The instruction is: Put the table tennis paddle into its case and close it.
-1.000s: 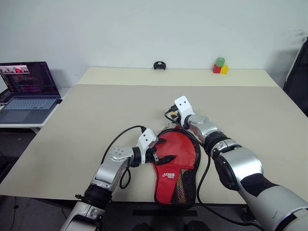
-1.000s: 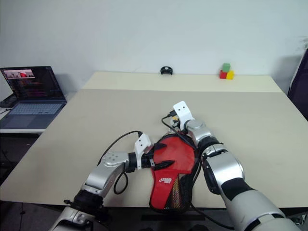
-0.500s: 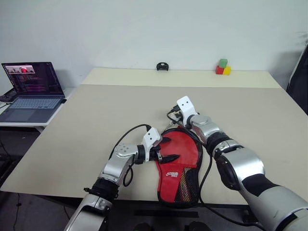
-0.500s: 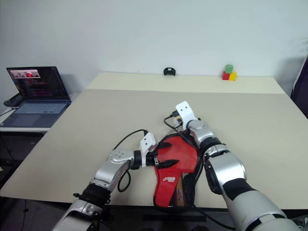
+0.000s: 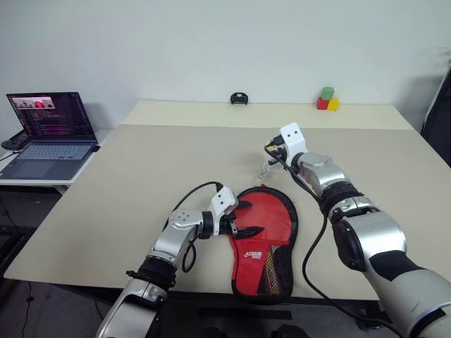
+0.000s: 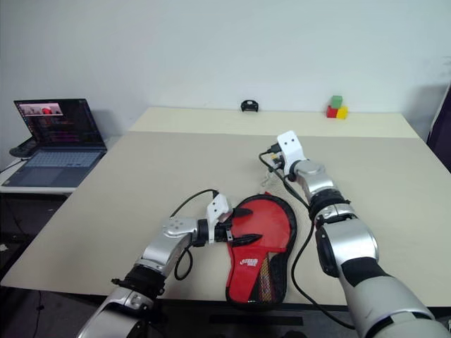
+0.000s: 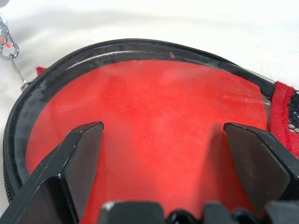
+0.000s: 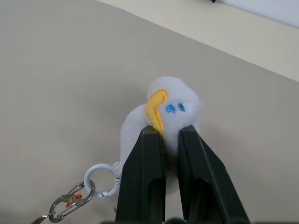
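Now the table tennis paddle (image 5: 262, 224) lies flat inside the case (image 5: 271, 271), near the front edge of the counter (image 5: 141, 169), red face up and handle toward the robot. The case's black zip rim curves round the paddle's head, and mesh with a red patch shows along the handle side.

At the paddle's left edge sits the left hand (image 5: 243, 220), its 2 black fingers (image 7: 79, 156) spread wide apart — one reaching over the red rubber, nothing clamped between them. From the left wrist view the fingers frame the red face, with the zip track arcing beyond it.

Farther back and to the right, the right hand (image 8: 170, 133) hangs above the counter, apart from the case. Its 2 fingers are pressed close together on a small white plush charm (image 8: 170, 112) with a yellow beak-like mark and blue eyes. A white ring and a small metal clip (image 8: 70, 203) hang from the charm — whether they link to the case's zip I cannot tell.

Off the counter's left side stands an open laptop (image 5: 46, 134). At the far edge lie a small black object (image 5: 239, 98) and coloured blocks (image 5: 325, 99).
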### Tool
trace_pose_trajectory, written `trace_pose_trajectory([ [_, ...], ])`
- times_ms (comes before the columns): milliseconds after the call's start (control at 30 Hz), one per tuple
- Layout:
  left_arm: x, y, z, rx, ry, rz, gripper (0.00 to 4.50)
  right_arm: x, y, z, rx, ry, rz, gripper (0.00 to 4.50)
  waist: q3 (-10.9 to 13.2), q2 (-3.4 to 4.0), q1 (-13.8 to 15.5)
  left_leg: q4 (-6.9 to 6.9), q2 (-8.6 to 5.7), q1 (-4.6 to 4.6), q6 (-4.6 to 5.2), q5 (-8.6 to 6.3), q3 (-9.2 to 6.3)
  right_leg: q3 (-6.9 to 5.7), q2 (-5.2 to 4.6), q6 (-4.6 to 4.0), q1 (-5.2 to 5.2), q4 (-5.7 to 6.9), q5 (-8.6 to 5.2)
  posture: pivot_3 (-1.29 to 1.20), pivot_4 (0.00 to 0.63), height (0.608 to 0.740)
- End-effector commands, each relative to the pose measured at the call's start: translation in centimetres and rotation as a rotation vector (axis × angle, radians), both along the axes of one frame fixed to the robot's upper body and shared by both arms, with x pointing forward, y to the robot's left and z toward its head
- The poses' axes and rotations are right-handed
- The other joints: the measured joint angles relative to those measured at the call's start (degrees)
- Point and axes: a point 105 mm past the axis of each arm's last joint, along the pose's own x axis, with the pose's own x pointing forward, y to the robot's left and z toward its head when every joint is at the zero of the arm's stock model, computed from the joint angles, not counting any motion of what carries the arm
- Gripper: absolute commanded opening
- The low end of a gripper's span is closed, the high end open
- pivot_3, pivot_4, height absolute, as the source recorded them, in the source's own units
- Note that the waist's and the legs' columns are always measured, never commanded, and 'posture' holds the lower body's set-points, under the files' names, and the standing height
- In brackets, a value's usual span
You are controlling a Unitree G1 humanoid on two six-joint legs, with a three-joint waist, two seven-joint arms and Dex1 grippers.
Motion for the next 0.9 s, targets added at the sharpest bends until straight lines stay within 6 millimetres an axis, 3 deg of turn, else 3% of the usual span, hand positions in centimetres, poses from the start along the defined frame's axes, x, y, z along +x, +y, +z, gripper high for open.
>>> trace_pose_trajectory([
  [33, -1.7, 0.3, -4.4, 0.110, 0.139, -0.034, 4.50, 0.4, -3.6, 3.3, -0.007, -0.099, -0.076, 0.03, 0.00, 0.00, 0.10, 0.00, -0.01, 0.00, 0.01, 0.00, 0.01, 0.01, 0.00, 0.00, 0.00, -0.01, 0.00, 0.00, 0.150, 0.740],
  [300, -1.5, 0.1, -4.6, 0.125, 0.142, -0.048, 4.50, -1.5, -11.5, 0.7, -0.164, -0.008, -0.164, 0.03, -0.05, 0.08, 0.87, 0.00, -0.05, -0.01, 0.13, -0.02, 0.01, -0.03, 0.00, 0.01, 0.04, -0.03, 0.00, 0.00, 0.150, 0.740],
  [433, -1.4, 0.1, -4.6, 0.128, 0.141, -0.048, 4.50, -3.9, -13.2, -0.7, -0.206, 0.079, -0.115, 0.03, -0.06, 0.10, 1.43, 0.01, -0.08, -0.01, 0.15, -0.02, 0.01, -0.04, 0.01, 0.02, 0.08, -0.07, 0.01, 0.00, 0.150, 0.740],
  [667, -1.1, -0.3, -4.4, 0.130, 0.139, -0.048, 4.50, -10.1, -13.2, -2.6, -0.259, 0.259, 0.041, 0.02, -0.13, 0.21, 1.80, 0.00, -0.09, 0.12, 0.18, -0.04, -0.05, -0.10, 0.02, 0.04, 0.29, -0.16, 0.00, 0.00, 0.150, 0.740],
  [800, -0.6, -1.2, -4.1, 0.130, 0.127, -0.058, 4.50, -15.7, -11.9, -3.8, -0.261, 0.409, 0.190, 0.02, -0.14, 0.20, 2.16, -0.02, -0.07, 0.51, 0.21, -0.06, -0.11, -0.16, 0.03, 0.08, 0.68, -0.23, -0.03, 0.00, 0.150, 0.740],
  [900, -0.4, -1.6, -4.1, 0.131, 0.124, -0.064, 4.50, -18.6, -11.0, -4.4, -0.257, 0.492, 0.257, 0.02, -0.16, 0.12, 2.42, 0.00, -0.08, 0.54, 0.22, -0.07, -0.14, -0.19, 0.03, 0.11, 0.75, -0.26, -0.04, 0.00, 0.150, 0.740],
])
